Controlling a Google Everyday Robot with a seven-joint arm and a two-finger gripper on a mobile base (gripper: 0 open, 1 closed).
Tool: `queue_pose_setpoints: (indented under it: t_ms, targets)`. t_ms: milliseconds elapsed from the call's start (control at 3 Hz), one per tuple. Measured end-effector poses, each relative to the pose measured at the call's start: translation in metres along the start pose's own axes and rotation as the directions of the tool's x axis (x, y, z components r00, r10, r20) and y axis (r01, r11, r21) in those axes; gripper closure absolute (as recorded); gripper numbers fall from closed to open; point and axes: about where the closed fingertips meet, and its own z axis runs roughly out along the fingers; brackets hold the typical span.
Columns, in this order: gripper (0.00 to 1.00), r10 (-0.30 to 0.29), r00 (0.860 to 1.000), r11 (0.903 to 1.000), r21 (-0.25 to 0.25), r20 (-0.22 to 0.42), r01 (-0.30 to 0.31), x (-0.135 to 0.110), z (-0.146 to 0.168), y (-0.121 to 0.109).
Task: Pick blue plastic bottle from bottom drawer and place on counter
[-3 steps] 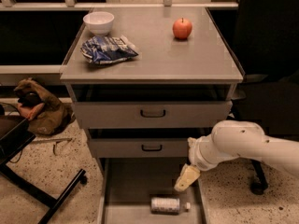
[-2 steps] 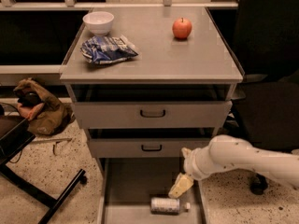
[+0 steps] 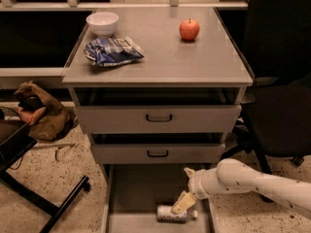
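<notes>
Below: long shallow grey metal bottom drawer point(image 3: 127, 195), pulled open, smooth flat floor. Small clear bluish plastic bottle point(image 3: 166, 214) lies on its side near the drawer's front. Beige gripper point(image 3: 180, 206) on rounded white arm point(image 3: 252, 181) hangs just above the bottle, overlapping it; it is wide open.

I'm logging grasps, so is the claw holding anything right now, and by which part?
No, nothing. The claw sits low in the open bottom drawer, over the right half of the blue plastic bottle lying there; no hold shows.
</notes>
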Motion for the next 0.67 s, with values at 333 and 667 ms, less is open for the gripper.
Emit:
queue_pose_setpoints:
  t_ms: [333,667]
  targets:
    - [0.00,0.000,1.000,1.0000,0.000,0.000,0.000,0.000,0.000,0.000]
    - [0.00,0.017,1.000,0.9998,-0.008,-0.004,-0.017,0.018,0.026,-0.001]
